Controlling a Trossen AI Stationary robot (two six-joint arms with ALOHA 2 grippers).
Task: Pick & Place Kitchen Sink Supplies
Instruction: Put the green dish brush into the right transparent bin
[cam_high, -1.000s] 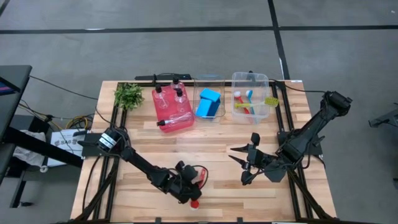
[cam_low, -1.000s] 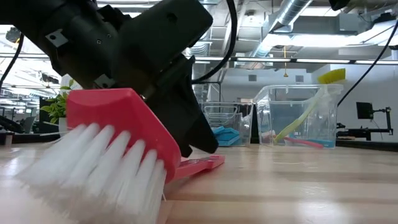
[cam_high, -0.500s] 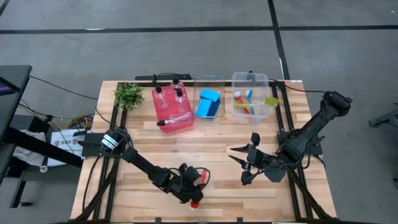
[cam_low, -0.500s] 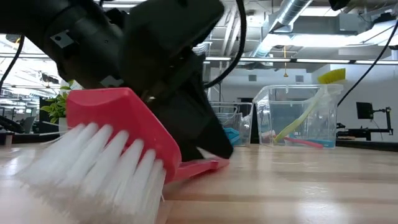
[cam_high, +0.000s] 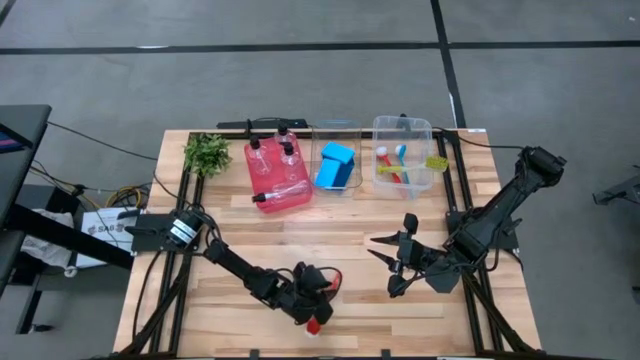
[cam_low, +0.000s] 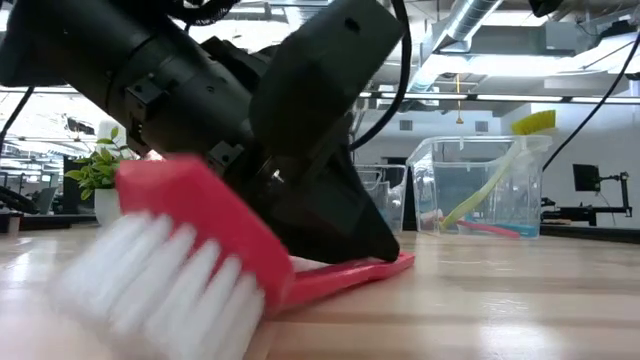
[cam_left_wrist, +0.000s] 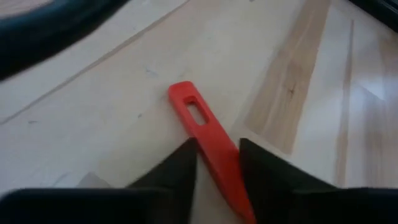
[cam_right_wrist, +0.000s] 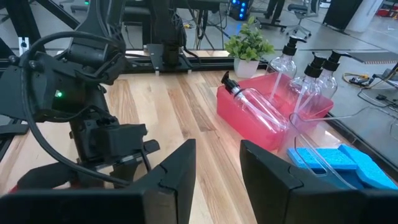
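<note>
A red long-handled brush (cam_low: 190, 235) with white bristles lies near the table's near edge, left of the middle; in the high view its head (cam_high: 317, 322) shows just past my left gripper (cam_high: 311, 300). That gripper slants down over the handle and is shut on it. My right gripper (cam_high: 396, 262) hangs open above the table's right half with nothing between its fingers (cam_right_wrist: 180, 174). Clear pump bottles (cam_high: 285, 165), blue sponges (cam_high: 337, 165) and more brushes (cam_high: 403, 165) sit in bins at the far edge. My left gripper pinches the red brush's flat handle (cam_left_wrist: 214, 146) between its two fingers, some way back from the slotted free end (cam_left_wrist: 194, 113). The fingers (cam_low: 350, 225) slant down from the table's left and lie across the handle. The handle's end (cam_low: 395, 266) and the bristles rest on the table.
Along the far edge stand a leafy plant (cam_high: 206, 153), a red bin (cam_high: 262, 180), a small clear bin (cam_high: 322, 150) and a larger clear bin (cam_high: 425, 150). Bare wooden table lies between the bins and both grippers.
My left gripper has sunk toward the table, and its fingers have come down around the red brush's handle. The brush has shifted: in the low view its handle end has slid to the right, and the head shows blurred.
</note>
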